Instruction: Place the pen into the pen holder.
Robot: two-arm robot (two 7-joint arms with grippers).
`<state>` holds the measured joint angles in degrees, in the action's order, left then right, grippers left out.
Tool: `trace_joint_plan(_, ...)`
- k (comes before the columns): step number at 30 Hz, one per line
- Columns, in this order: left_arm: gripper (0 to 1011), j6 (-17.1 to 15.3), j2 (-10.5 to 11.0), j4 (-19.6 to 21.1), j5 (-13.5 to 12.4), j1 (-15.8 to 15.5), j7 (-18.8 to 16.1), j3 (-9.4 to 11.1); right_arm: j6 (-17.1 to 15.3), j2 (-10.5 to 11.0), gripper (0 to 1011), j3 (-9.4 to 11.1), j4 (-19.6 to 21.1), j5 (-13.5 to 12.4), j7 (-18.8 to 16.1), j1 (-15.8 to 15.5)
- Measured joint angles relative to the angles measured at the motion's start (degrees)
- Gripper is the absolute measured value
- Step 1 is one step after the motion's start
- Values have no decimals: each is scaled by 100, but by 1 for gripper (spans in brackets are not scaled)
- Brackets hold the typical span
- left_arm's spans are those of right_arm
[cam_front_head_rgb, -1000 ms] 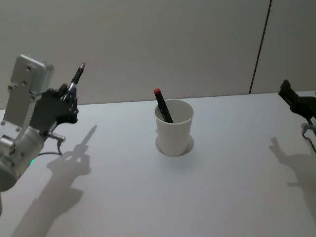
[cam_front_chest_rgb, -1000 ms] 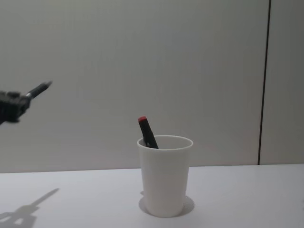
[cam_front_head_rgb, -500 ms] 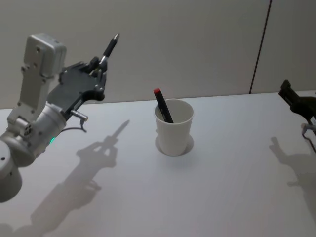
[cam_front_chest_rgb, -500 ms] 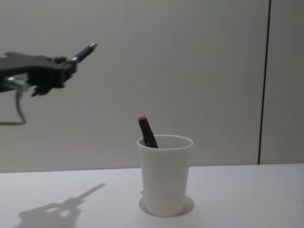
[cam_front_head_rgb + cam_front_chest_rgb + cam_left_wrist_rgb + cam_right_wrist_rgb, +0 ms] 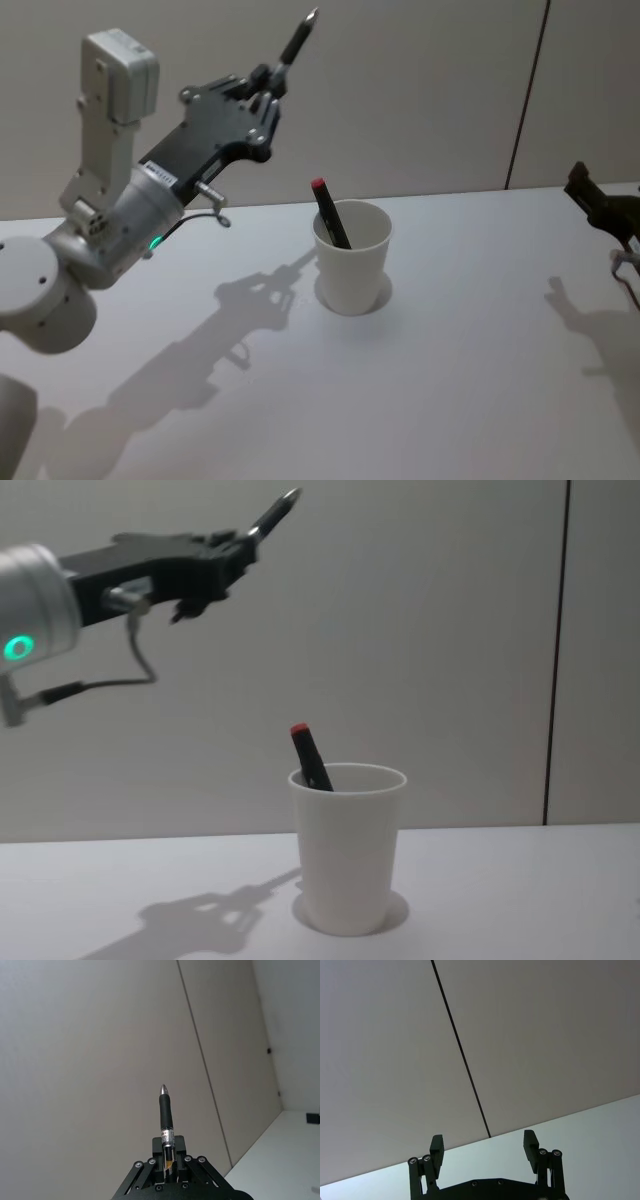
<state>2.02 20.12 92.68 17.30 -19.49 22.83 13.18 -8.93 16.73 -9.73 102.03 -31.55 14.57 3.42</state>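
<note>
The pen holder, a white paper cup [image 5: 352,265] [image 5: 346,850], stands mid-table. A black pen with a red end cap [image 5: 328,212] [image 5: 308,755] leans inside it, its cap above the rim. High up and left of the cup, my left gripper [image 5: 268,90] [image 5: 235,552] [image 5: 168,1152] is shut on a second slim black pen with a silver tip [image 5: 298,35] [image 5: 272,512] [image 5: 165,1110], which points up and away. My right gripper [image 5: 590,195] [image 5: 482,1142] is parked at the table's right edge, open and holding nothing.
The white table [image 5: 450,380] is bare around the cup. A grey wall with a dark vertical seam [image 5: 525,100] rises behind it. The left arm's shadow [image 5: 240,310] lies on the table left of the cup.
My left arm has lifted and swung right toward the cup, carrying the silver-tipped pen higher. The cup, the red-capped pen and the right arm have not moved.
</note>
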Motion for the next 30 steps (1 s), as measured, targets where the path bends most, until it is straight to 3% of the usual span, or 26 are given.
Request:
trace_joint_plan(6,140,452,-256,-492,186,-389,525,94,16,-13,1002,10,0,-50,-77,15)
trace_joint_plan(15,140,1106,-634,-1288,543,-975,1327,219,86,-61,1001,15,40,-317,-480,80)
trace_joint_plan(17,140,1341,-780,-1622,701,-1206,1639,268,103,-76,1002,13,66,-409,-606,96)
trace_joint_plan(25,141,1844,-1115,-2453,1105,-1761,2361,369,149,-126,1002,8,206,-838,-1077,119)
trace_joint_plan(30,141,2261,-1384,-3184,1517,-2225,3027,440,169,-142,1002,12,351,-1202,-1426,115)
